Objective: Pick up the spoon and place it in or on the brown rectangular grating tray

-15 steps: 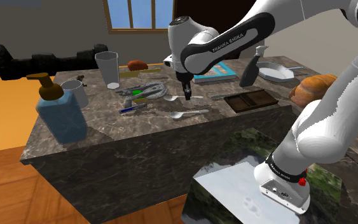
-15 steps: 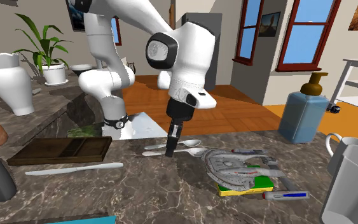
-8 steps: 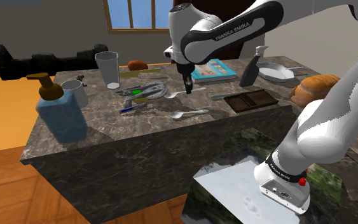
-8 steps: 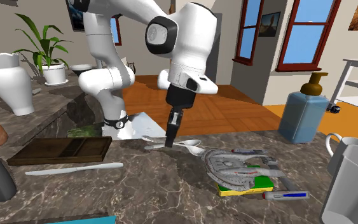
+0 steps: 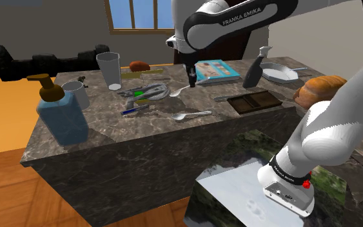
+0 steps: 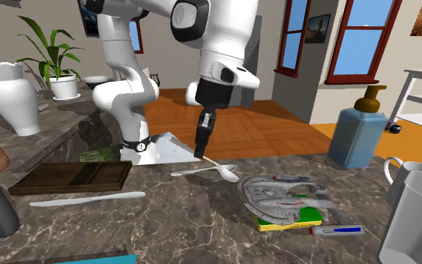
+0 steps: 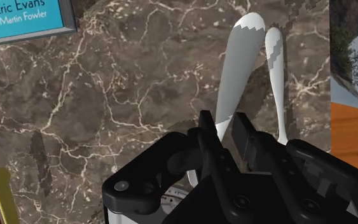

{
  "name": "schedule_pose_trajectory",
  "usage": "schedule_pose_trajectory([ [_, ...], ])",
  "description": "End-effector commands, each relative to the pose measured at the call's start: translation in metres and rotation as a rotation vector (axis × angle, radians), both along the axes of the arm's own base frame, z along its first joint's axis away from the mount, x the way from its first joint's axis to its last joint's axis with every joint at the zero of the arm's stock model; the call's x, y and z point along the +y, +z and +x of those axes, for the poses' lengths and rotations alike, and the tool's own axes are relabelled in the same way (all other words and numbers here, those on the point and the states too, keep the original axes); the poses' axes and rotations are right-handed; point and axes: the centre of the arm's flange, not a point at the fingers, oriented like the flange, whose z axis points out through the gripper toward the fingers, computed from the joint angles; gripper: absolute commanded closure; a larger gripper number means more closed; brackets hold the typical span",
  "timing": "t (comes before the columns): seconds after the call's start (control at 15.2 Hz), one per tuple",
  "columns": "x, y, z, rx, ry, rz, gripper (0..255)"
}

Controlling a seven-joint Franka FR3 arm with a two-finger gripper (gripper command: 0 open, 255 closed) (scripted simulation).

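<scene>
The white spoon (image 5: 177,91) hangs just over the table (image 5: 128,138). It is tilted, with its round end down. The black jaws are shut tight on its handle. In the shoulder view, another spoon (image 5: 189,115) lies flat on the table at 5 o'clock from it. The brown tray (image 5: 254,102) sits at 3 o'clock, well apart. A blue book (image 5: 215,69) is at 2 o'clock.

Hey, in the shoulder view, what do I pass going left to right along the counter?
First the blue soap bottle, tall cup, spoon held in the hand, brown tray, bread loaf.
</scene>
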Motion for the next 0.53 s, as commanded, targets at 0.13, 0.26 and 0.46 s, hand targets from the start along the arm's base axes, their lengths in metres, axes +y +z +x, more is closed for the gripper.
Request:
schedule_pose_trajectory([
  [0.13,-0.011,0.012,-0.008,0.000,0.000,0.000,255],
  [0.26,-0.031,0.012,-0.025,0.000,0.000,0.000,255],
  [0.46,-0.062,0.014,-0.050,0.000,0.000,0.000,255],
])
